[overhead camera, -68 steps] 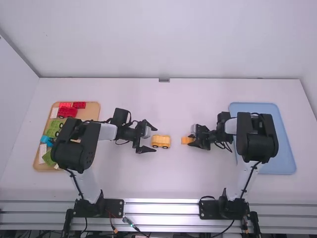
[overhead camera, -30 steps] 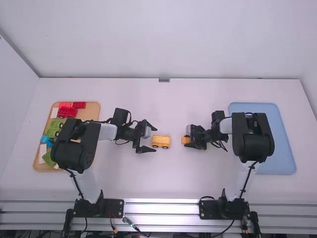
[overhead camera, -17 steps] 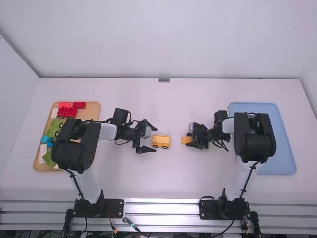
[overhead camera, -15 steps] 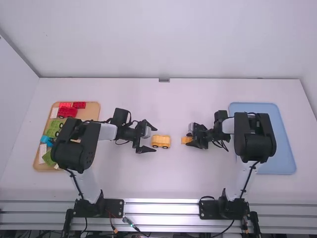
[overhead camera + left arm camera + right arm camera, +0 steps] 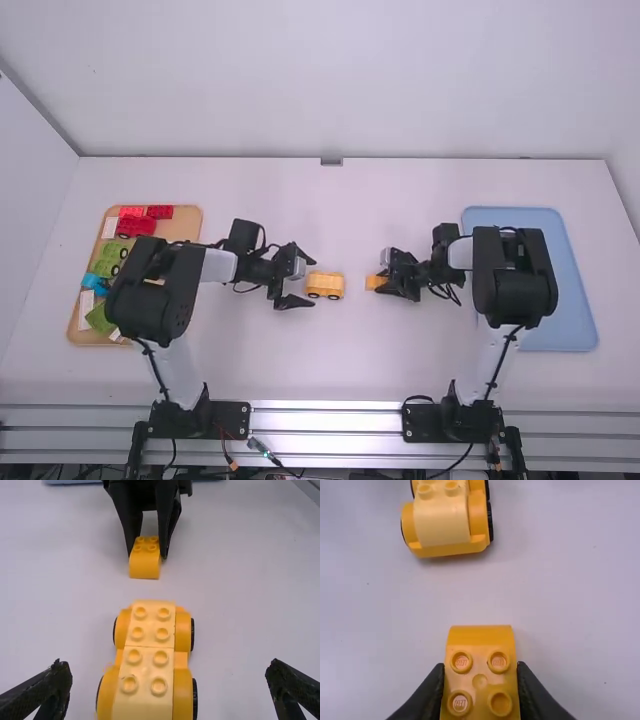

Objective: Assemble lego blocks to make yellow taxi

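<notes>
My left gripper (image 5: 304,277) stands open at the left end of the yellow car base (image 5: 325,285); in the left wrist view the open left gripper (image 5: 167,687) has its fingers wide apart on either side of the car base (image 5: 150,655), which carries pale yellow studded bricks. To the right of the car, my right gripper (image 5: 384,285) is shut on an orange-yellow curved brick (image 5: 374,283). In the right wrist view the right gripper (image 5: 480,672) grips that brick (image 5: 480,681) by its sides, studs visible, with a gap between it and the car (image 5: 442,525).
A tan tray (image 5: 190,220) at the left holds red, green and blue blocks, partly behind the left arm. At the right a blue tray (image 5: 575,300) lies partly under the right arm.
The right gripper has moved a little left towards the car and then slightly back right, closing on the brick. The left arm and the car have stayed almost still.
</notes>
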`<act>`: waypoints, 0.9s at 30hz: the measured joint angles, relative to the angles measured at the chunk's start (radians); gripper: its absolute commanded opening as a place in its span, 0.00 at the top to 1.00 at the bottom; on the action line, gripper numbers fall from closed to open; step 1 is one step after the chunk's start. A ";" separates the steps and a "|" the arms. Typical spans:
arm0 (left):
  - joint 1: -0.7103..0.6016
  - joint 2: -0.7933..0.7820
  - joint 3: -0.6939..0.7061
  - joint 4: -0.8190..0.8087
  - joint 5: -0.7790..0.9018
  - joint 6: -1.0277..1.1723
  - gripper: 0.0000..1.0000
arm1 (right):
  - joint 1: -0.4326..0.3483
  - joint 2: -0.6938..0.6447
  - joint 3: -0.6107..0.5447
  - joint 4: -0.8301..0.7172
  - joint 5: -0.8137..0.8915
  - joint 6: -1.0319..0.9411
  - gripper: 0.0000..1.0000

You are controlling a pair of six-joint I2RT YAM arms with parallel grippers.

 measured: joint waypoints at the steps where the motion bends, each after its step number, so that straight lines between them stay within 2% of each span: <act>1: 0.000 0.007 0.000 0.006 -0.003 0.000 0.01 | 0.000 0.000 0.000 -0.005 -0.001 0.001 0.83; 13: 0.000 0.086 0.000 0.080 -0.015 0.000 0.01 | 0.007 -0.029 0.002 -0.095 0.002 0.003 0.83; 22: -0.039 0.160 0.001 0.286 -0.018 -0.118 0.00 | 0.096 -0.156 0.002 -0.053 -0.019 0.058 0.89; 24: -0.040 0.169 0.001 0.288 -0.018 -0.136 0.07 | 0.113 -0.156 0.002 -0.019 -0.026 0.081 0.89; 26: -0.040 0.172 0.001 0.288 -0.018 -0.158 0.22 | 0.140 -0.156 0.002 0.023 -0.040 0.125 0.90; 27: -0.040 0.172 0.001 0.290 -0.018 -0.160 0.24 | 0.151 -0.156 0.002 0.037 -0.048 0.141 0.91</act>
